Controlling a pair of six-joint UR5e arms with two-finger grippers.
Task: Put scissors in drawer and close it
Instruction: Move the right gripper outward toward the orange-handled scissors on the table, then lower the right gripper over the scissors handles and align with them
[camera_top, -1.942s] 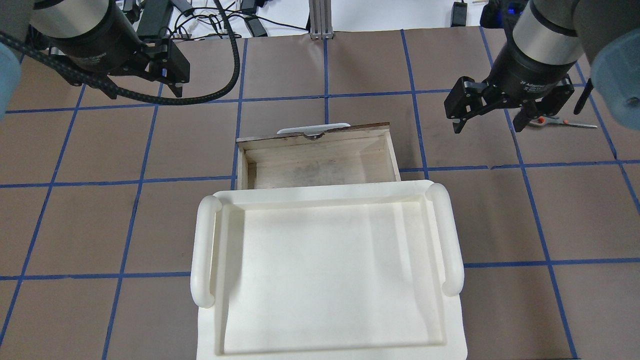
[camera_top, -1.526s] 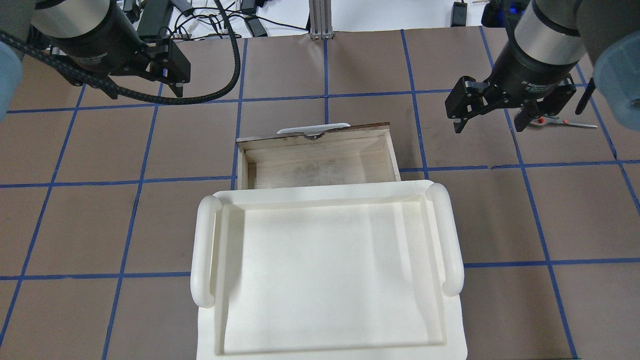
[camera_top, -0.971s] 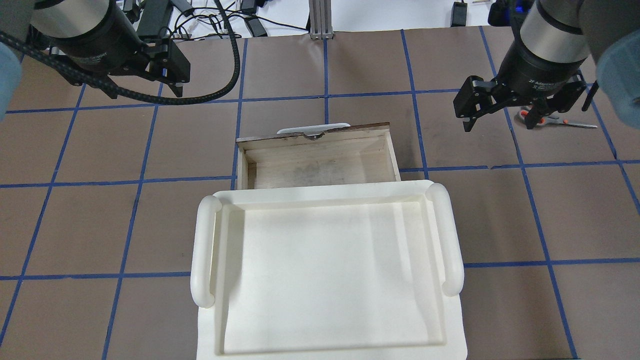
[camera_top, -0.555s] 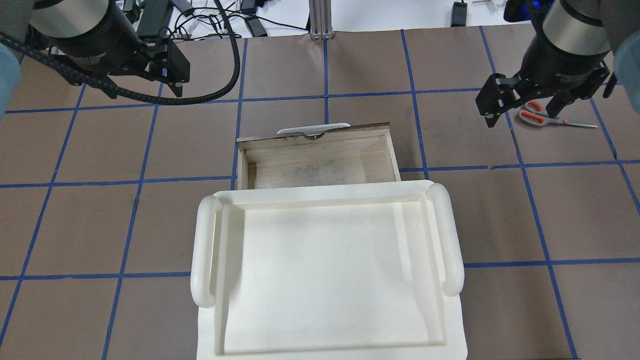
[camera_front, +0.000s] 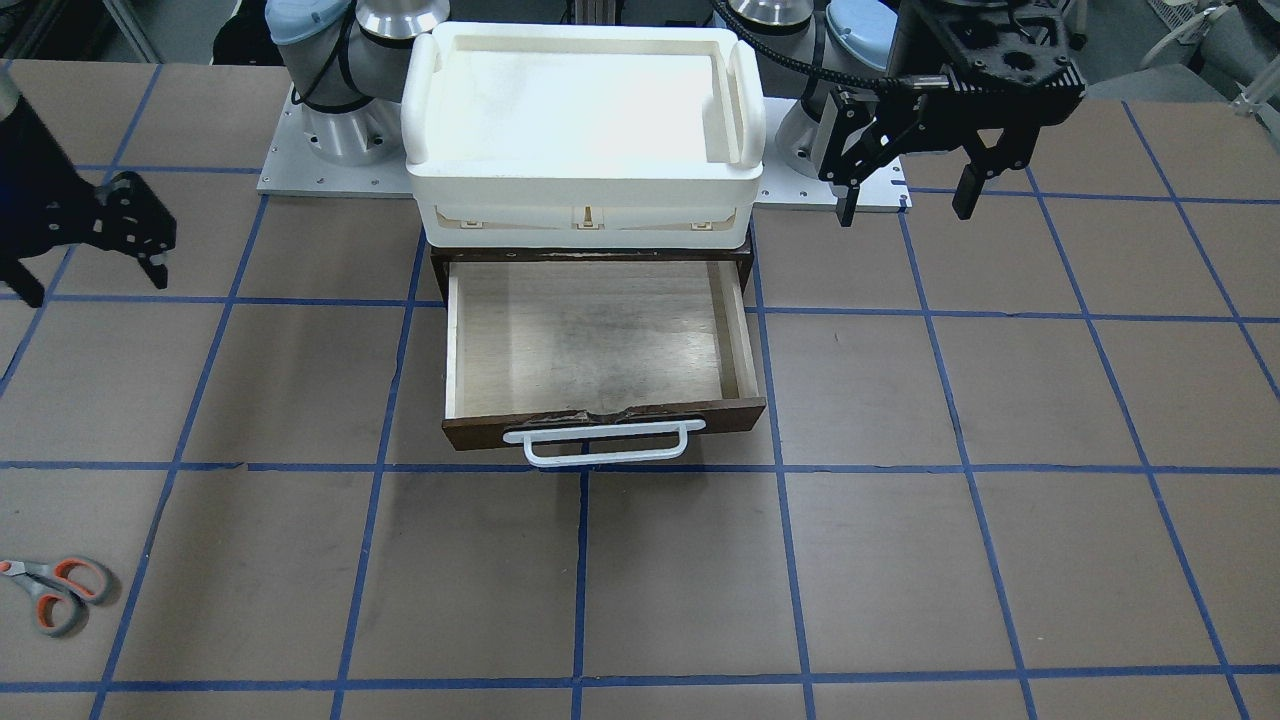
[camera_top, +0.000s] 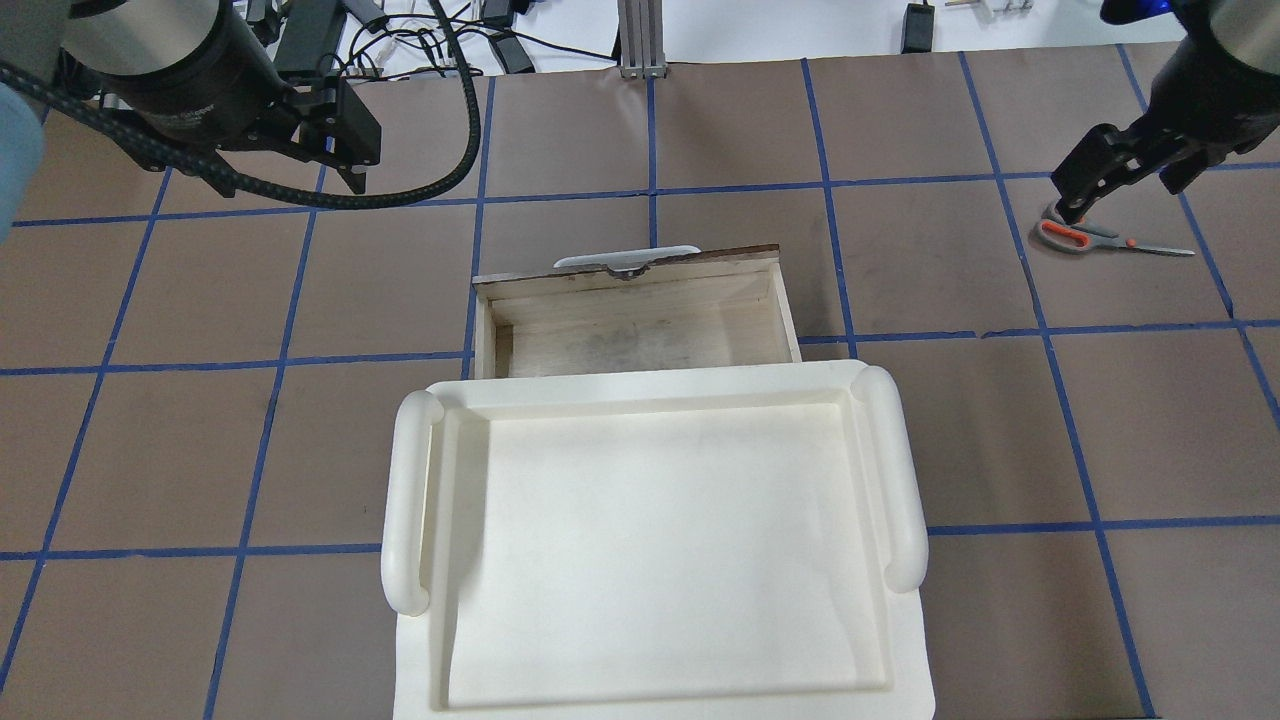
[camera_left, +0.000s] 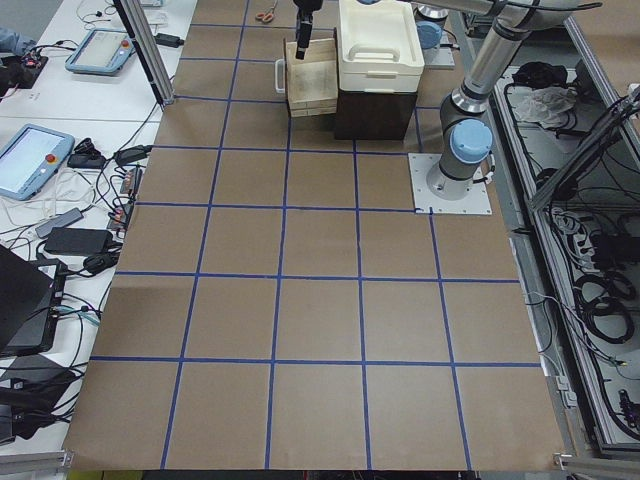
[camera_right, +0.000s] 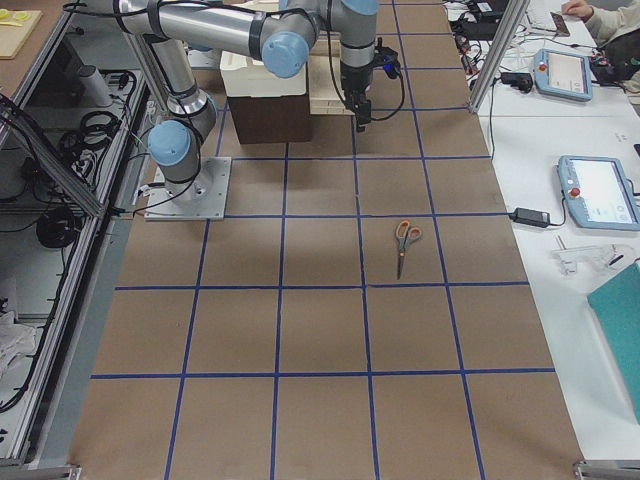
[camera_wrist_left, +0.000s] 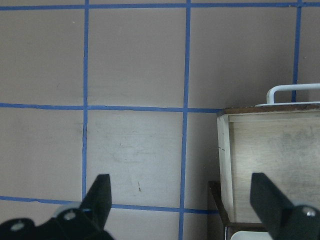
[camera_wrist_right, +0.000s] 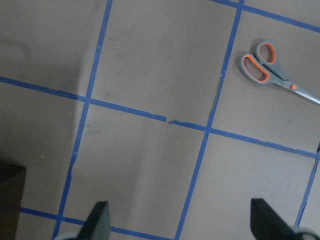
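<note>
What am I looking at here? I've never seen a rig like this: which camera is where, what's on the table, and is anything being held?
Two robot arms stand at a brown table marked with blue tape squares. Each arm ends in a two-finger claw called a gripper.

Two pictures look down on the table, one from behind the robot and one from across it, so the sides swap between them. Two look along the table from its ends. Two come from cameras on the wrists, with the dark fingertips showing at the bottom edge.

In the middle, a wooden drawer is pulled open and empty, below a white tray. The scissors lie flat on the table, far out on the robot's right. The right gripper hangs above the table on that side, open and holding nothing. The left gripper is also open and empty.
</note>
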